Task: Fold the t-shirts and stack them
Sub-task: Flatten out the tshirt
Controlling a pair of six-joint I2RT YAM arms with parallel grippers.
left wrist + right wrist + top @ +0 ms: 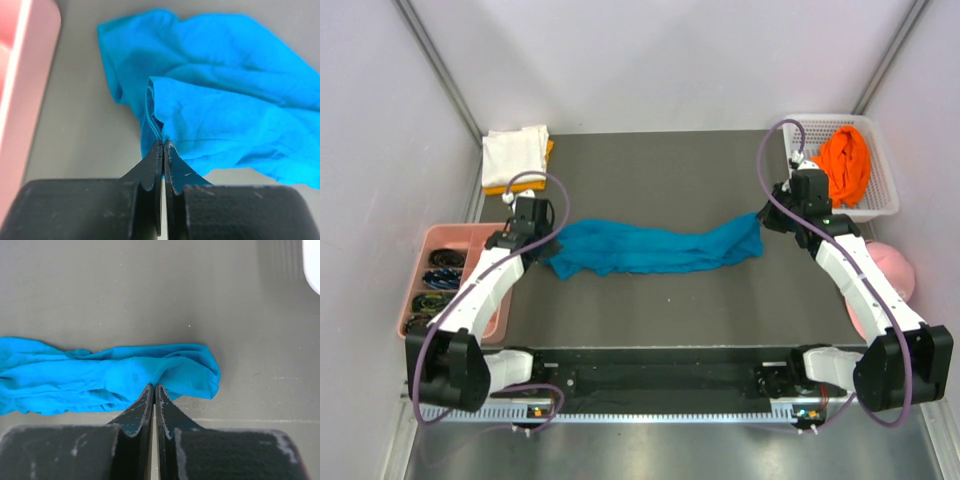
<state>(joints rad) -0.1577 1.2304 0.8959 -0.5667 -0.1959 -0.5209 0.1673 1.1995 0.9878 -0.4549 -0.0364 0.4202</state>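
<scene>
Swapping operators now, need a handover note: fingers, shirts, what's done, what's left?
Left gripper: fingers shut on the left end of the teal t-shirt.
Right gripper: fingers shut on its right end; the shirt runs bunched across mid-table between them.
White t-shirt lies folded on the yellow-orange t-shirt, far left corner. Orange t-shirt sits crumpled in the white basket, far right.
Done: those two look stacked.
Left: fold teal, fold orange, stack both.

**Soft, even light, blurred edges**

The top view is bright and even; the crumpled teal-blue cloth t-shirt (655, 247) casts only a faint shadow. At the wrist views' edges the pink plastic tray (20, 100) is blurred and the white plastic basket corner (314, 265) washes out.
</scene>
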